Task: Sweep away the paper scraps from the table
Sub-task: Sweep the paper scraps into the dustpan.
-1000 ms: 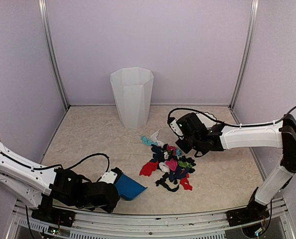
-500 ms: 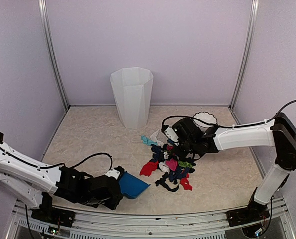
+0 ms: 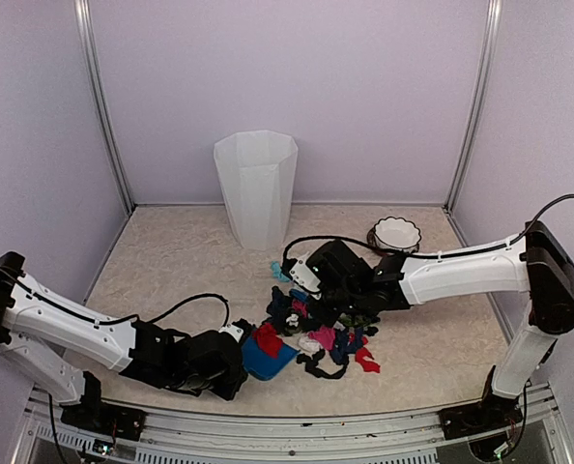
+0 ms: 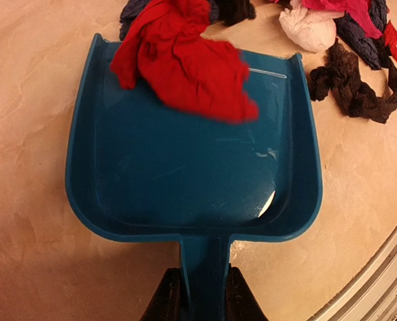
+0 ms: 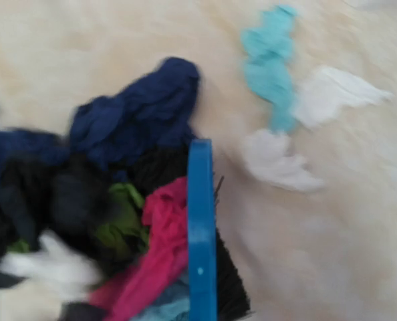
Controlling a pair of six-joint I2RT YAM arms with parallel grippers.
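Left gripper [image 4: 204,297] is clamped tight on the handle of the dustpan [image 4: 185,174], one finger each side. The pan sits flat on the table [image 3: 171,261], low near the front edge, mouth facing the scraps [image 3: 321,324]. One big red scrap [image 4: 185,60] is lying over the lip, half in the pan. The rest of the pan floor is bare blue.

Right gripper [image 3: 337,302] is reached across to the middle of the table, right over the far side of the pile. It's closed on the brush [image 5: 200,227]. My own fingers don't show in the right wrist view, and that view is pretty blurry. The blue back of the brush runs straight up from the bottom, black bristles on its right, with pink, green, black and navy scraps bunched against its left side.

Most scraps are in one heap between brush and pan, touching the pan's mouth. Stragglers: a teal one [image 5: 272,67] and a couple of white ones [image 5: 332,97] on the far side of the brush, a black strip [image 4: 352,87] just right of the pan, and a red bit [image 3: 367,360] at the heap's near right edge.

The bin [image 3: 256,188] stands upright at the back, well apart from the heap. The bowl [image 3: 395,233] is back right.
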